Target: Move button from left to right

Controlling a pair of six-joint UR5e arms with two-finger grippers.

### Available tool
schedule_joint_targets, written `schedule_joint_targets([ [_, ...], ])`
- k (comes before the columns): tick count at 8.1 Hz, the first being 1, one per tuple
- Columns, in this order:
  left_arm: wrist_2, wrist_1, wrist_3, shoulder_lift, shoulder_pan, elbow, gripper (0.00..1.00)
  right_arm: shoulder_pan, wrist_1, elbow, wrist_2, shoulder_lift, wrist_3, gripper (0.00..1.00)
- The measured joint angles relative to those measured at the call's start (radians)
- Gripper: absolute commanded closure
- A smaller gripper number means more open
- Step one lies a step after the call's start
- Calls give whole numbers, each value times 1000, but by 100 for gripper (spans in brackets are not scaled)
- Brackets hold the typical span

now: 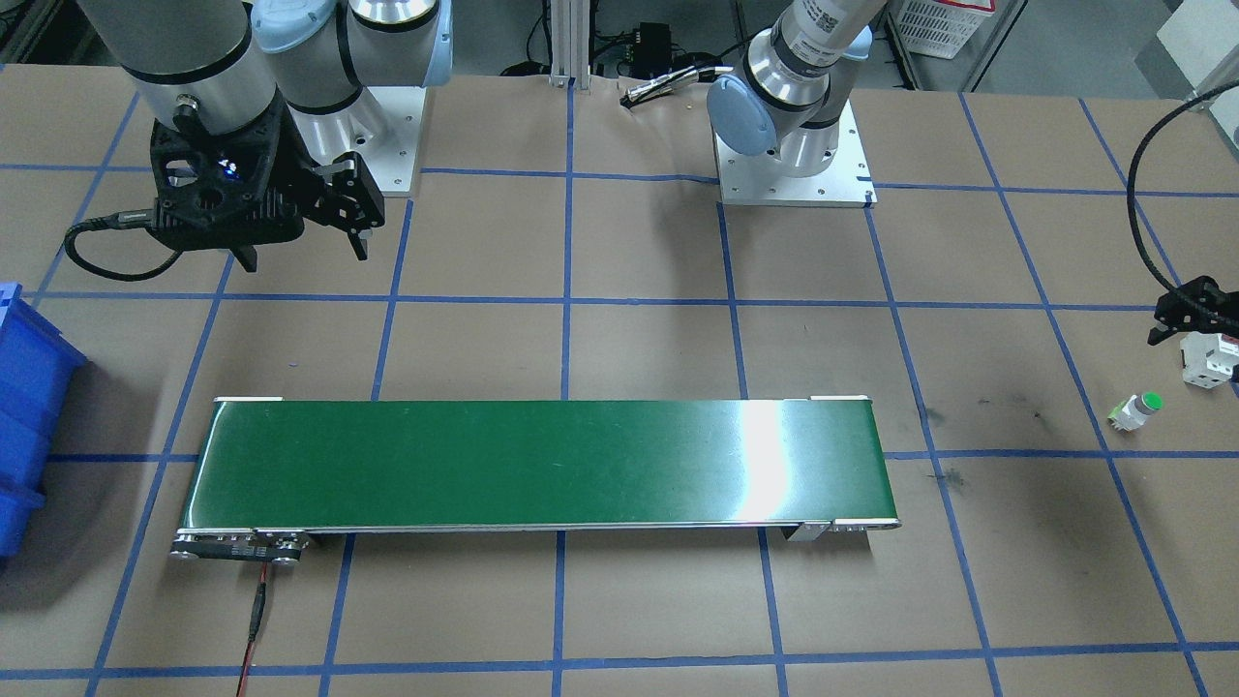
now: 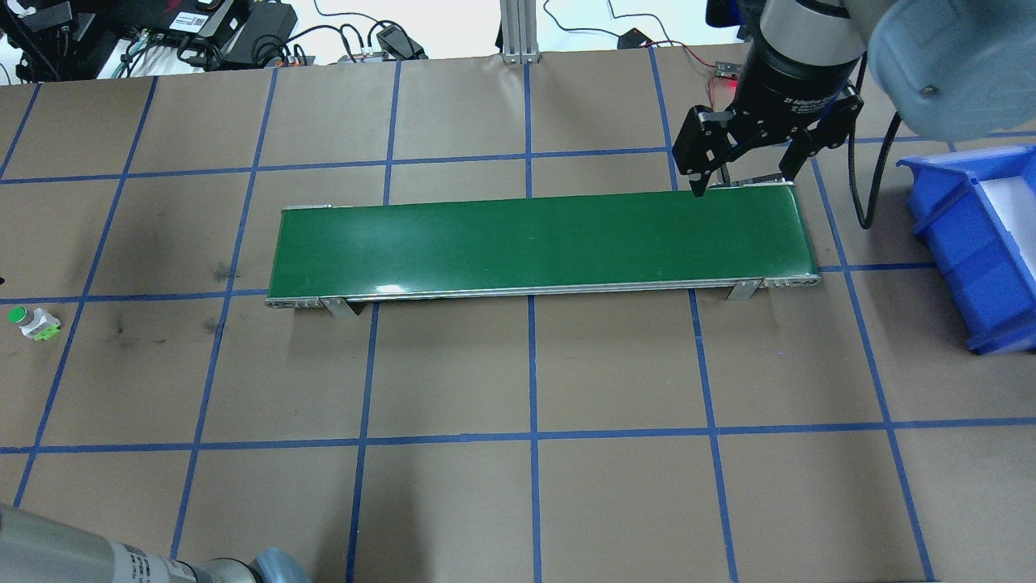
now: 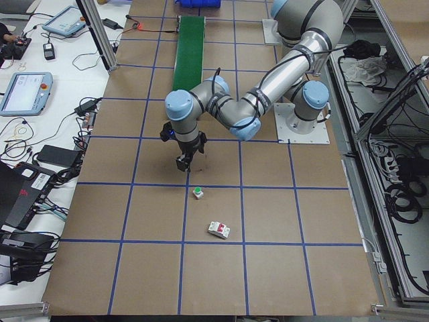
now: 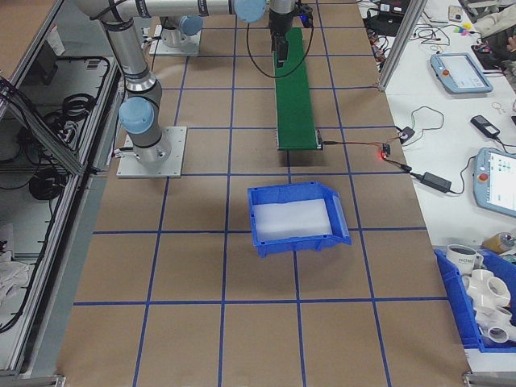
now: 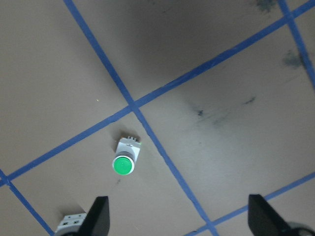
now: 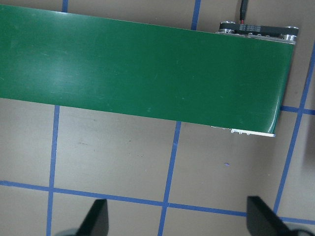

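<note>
Button [image 1: 1137, 410] upright on the brown table [image 1: 639, 348], near the table's left end, green cap showing, well apart from the green conveyor belt [image 1: 537, 465] that runs along the table's middle. White block with a red mark [image 1: 1213, 360] just beside the button, closer to the end edge. Left gripper [image 5: 177, 221] above the table near the button, touching nothing, jaws wide apart and empty. Right gripper [image 2: 740, 182] over the belt's right end, at its far edge, jaws spread and empty. Blue bin [image 2: 971, 243] by the table's right end, clear of the belt.
</note>
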Motion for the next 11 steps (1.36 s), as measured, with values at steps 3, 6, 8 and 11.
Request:
schedule_joint_targets([
  [3,0,161,212,-131,66,-22,0,1,0,1,-1,0,0,0],
  [6,0,205,288,-208,73,-40,0,0,3,4,-1,0,0,0],
  [8,-2,231,302,-242,73,-49,4,0,2,6,-1,0,-6,0],
  [11,-9,252,307,-258,73,-59,75,1,2,7,-1,0,-6,0],
])
